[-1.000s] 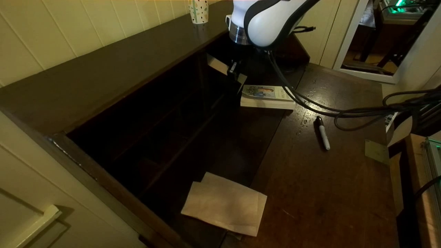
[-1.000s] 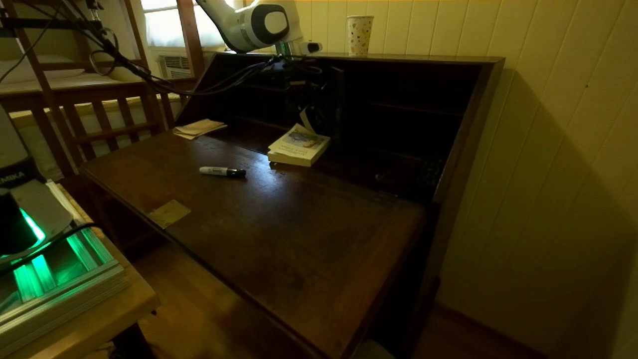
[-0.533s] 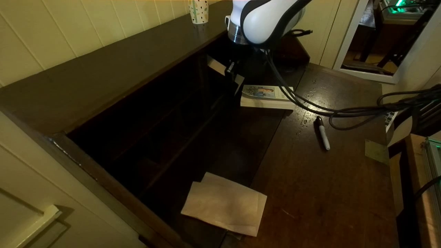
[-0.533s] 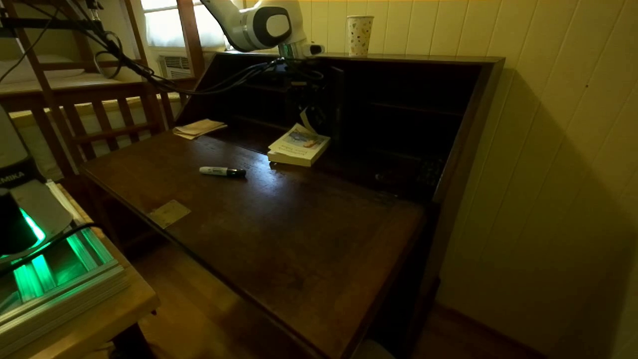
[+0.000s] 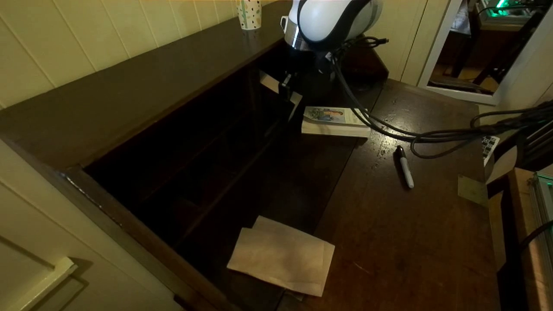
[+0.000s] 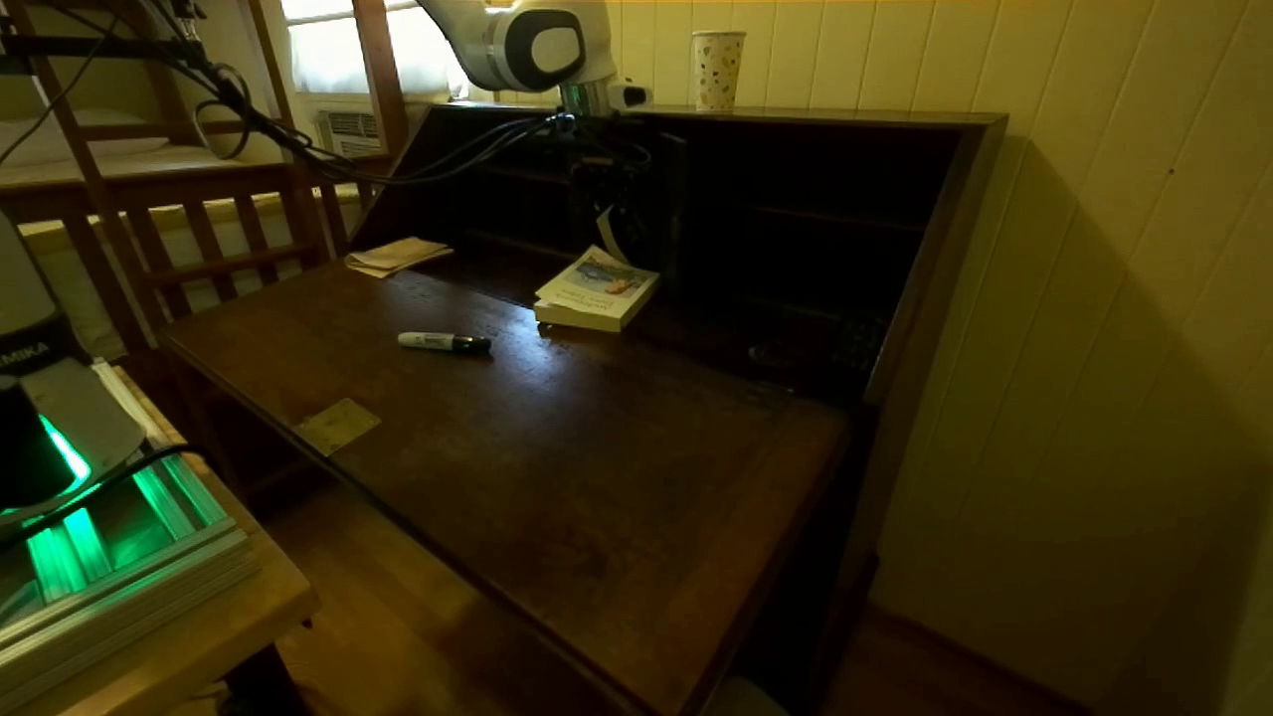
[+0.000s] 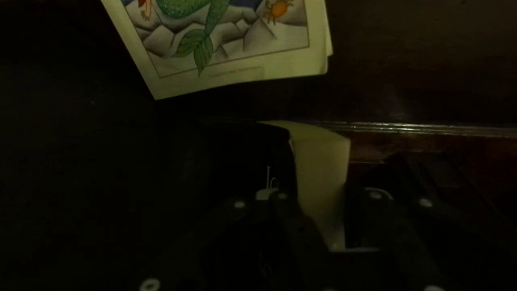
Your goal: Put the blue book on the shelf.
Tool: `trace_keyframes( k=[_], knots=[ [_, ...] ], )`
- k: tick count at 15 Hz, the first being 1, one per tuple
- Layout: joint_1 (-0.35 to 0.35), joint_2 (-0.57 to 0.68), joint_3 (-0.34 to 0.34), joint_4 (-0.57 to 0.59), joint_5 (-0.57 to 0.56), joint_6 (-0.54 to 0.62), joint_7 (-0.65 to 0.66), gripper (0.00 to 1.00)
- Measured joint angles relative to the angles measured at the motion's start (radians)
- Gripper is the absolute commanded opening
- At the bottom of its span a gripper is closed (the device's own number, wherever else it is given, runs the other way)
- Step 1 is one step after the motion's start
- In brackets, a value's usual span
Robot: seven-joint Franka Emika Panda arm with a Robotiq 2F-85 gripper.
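The blue book is very dark, so mostly its pale page edges show. In the wrist view its page edge stands between the two fingers of my gripper, which is shut on it. In an exterior view the gripper holds the book tilted at a cubby opening of the shelf, its far part passing behind a divider. In an exterior view the book's pale edge shows just behind the white book; the gripper is lost in shadow there. The shelf's top board runs along the wall.
A thick white book with a picture lies close below the held book; it also shows in the wrist view. Loose paper sheets and a marker lie on the desk board. A cup stands on the shelf top. Cables hang from the arm.
The arm and the held book have moved slightly left in one exterior view and slightly right in another, deeper toward the cubby. Less of the book's far edge shows. Other things have not moved.
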Motion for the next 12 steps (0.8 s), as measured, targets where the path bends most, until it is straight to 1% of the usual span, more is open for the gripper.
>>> trace_keyframes(
  k=[6,8,12],
  knots=[
    [-0.005,0.027,0.031,0.050,0.043,-0.024,-0.044,0.07],
    [-0.009,0.040,0.035,0.075,0.056,-0.042,-0.056,0.07],
    [-0.017,0.043,0.036,0.087,0.064,-0.069,-0.068,0.07]
  ],
)
